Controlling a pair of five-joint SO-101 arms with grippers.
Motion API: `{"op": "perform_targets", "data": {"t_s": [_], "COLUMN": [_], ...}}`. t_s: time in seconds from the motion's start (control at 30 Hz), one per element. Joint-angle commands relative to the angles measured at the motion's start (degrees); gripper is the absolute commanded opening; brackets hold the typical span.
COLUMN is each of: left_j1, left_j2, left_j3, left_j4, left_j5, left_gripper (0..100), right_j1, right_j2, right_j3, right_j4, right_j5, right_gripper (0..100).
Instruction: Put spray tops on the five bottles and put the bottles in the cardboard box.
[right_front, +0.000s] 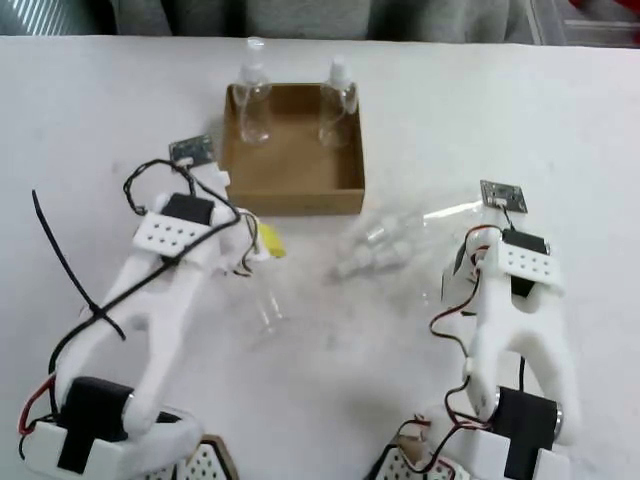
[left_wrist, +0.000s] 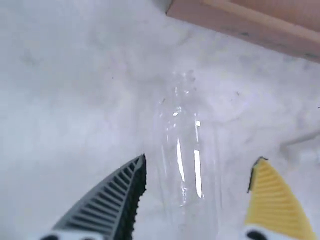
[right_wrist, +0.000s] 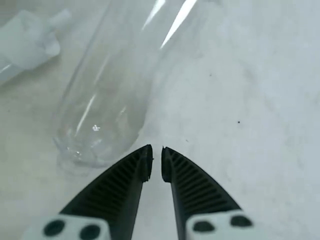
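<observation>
Two clear bottles (right_front: 252, 100) (right_front: 337, 98) with spray tops stand in the back corners of the cardboard box (right_front: 290, 165). My left gripper (left_wrist: 200, 161) (right_front: 256, 252) hangs open over a capless clear bottle (left_wrist: 184, 145) (right_front: 266, 305) lying on the table, neck toward the box, between the grey and yellow fingers. Loose white spray tops (right_front: 380, 242) (right_wrist: 30, 40) lie in a pile in front of the box. My right gripper (right_wrist: 156, 151) (right_front: 459, 272) is shut and holds nothing, its tips just off the base of another lying clear bottle (right_wrist: 102, 95).
The white table (right_front: 560, 130) has free room on its right side and far left. Cables run along both arms. The box's front wall (left_wrist: 250, 27) lies just beyond the left bottle's neck.
</observation>
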Motion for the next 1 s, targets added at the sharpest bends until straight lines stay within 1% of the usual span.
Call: {"op": "perform_targets", "data": {"t_s": [0.0,0.13,0.33,0.47,0.97], "left_j1": [-1.2,-1.4,-1.5,-1.7,-1.7], "left_j2": [-1.8,3.6,12.2,15.8,18.0], "left_j3": [-3.0,-3.8,-8.6,-11.4,-12.2], "left_j4": [-0.4,-1.2,-0.7,-0.7,-0.1], "left_j5": [2.1,2.1,2.5,4.6,4.7], "left_gripper": [31,30,29,30,30], "right_j1": [-0.7,-0.7,-0.7,-0.7,-0.7], "right_j2": [-1.9,-1.9,-1.9,-1.9,-1.9], "right_j3": [-0.4,-0.4,-0.4,-0.4,-0.4], "right_j4": [-0.6,-0.6,-0.6,-0.6,-0.6], "right_j5": [0.5,0.5,0.5,0.6,0.6], "right_gripper": [1.7,1.7,1.7,1.7,1.7]}}
